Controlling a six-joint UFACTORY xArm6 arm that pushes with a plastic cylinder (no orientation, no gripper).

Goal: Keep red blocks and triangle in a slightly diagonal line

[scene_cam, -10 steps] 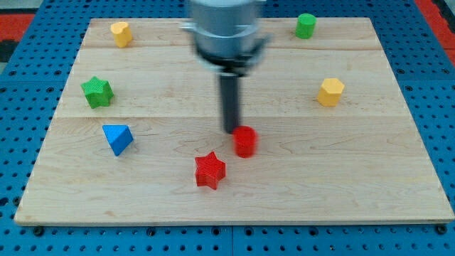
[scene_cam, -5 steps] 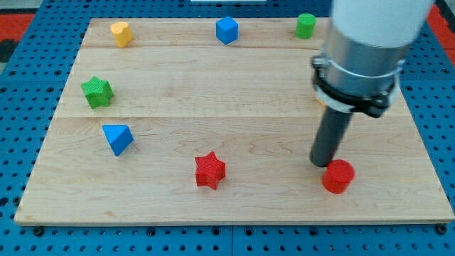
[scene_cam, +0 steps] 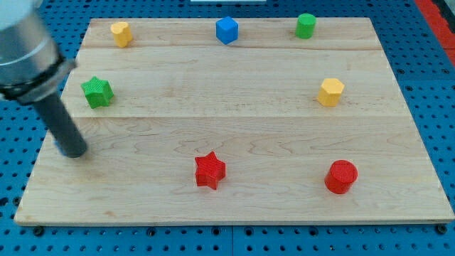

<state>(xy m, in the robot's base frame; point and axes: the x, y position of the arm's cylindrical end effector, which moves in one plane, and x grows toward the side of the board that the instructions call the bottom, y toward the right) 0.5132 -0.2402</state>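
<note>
A red star block (scene_cam: 210, 171) lies near the view's bottom, middle of the wooden board (scene_cam: 234, 114). A red cylinder block (scene_cam: 340, 176) lies at the bottom right, level with the star. My tip (scene_cam: 73, 151) rests on the board at the view's left, far left of the red star and below the green star block (scene_cam: 97, 92). The blue triangle block barely shows; it is mostly hidden behind the rod.
A yellow block (scene_cam: 121, 33) sits at the top left, a blue cube (scene_cam: 227, 30) at the top middle, a green cylinder (scene_cam: 306, 25) at the top right, and a yellow hexagon block (scene_cam: 330, 92) at the right.
The tip pushed the red cylinder from the middle to the bottom right, then swept across to the view's left. The blue triangle that lay at the left is now mostly hidden.
</note>
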